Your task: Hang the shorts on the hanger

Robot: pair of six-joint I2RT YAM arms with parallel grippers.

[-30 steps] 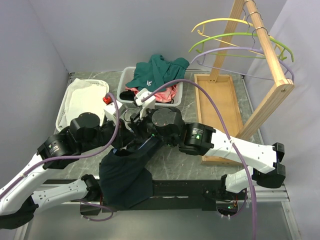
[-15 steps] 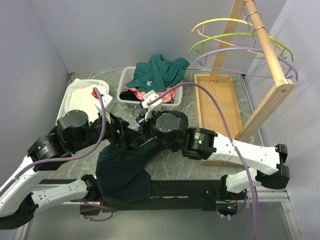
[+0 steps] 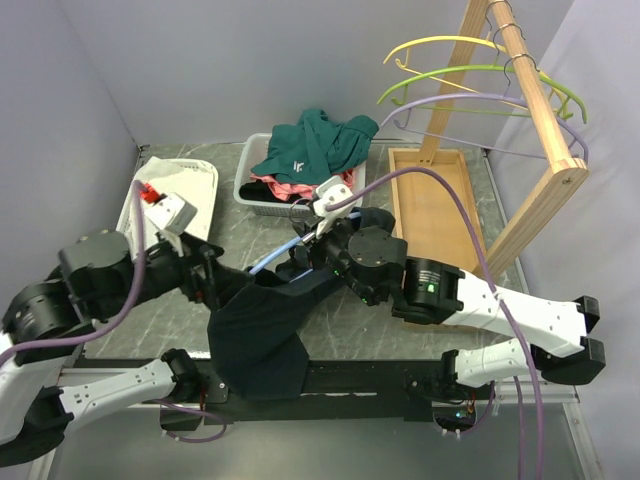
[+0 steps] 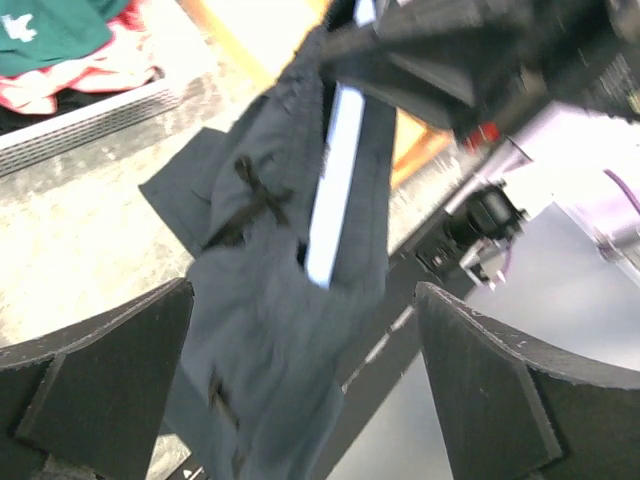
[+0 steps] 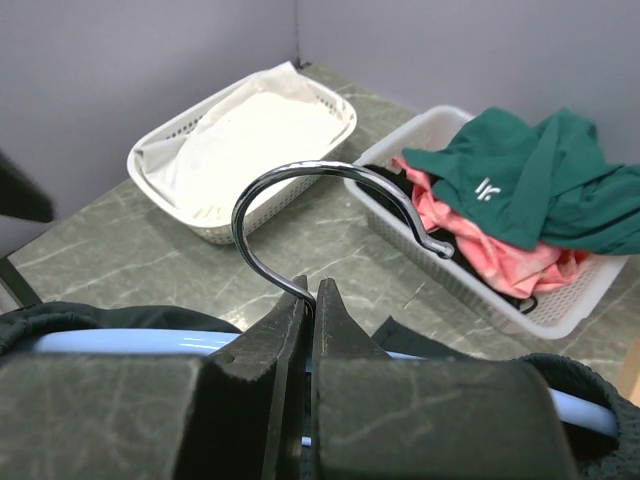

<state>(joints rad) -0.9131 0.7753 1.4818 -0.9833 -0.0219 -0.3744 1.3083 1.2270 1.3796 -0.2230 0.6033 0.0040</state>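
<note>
While my right gripper (image 5: 312, 292) is pinching the hanger (image 5: 120, 342) only at the wire neck below its hook, the load is hanging unsecured.
The shorts (image 3: 255, 335) are draping over the light-blue bar above the near edge of the worktop (image 3: 345, 322), most of the cloth hanging to one side; my left gripper (image 4: 305, 320) is standing fully spread, touching nothing. Risks, as I am judging them: uneven weight tipping the hanger in my thin grip, fabric sliding off the low end, or the wire twisting out during any swing toward the rack (image 3: 548, 125).
</note>
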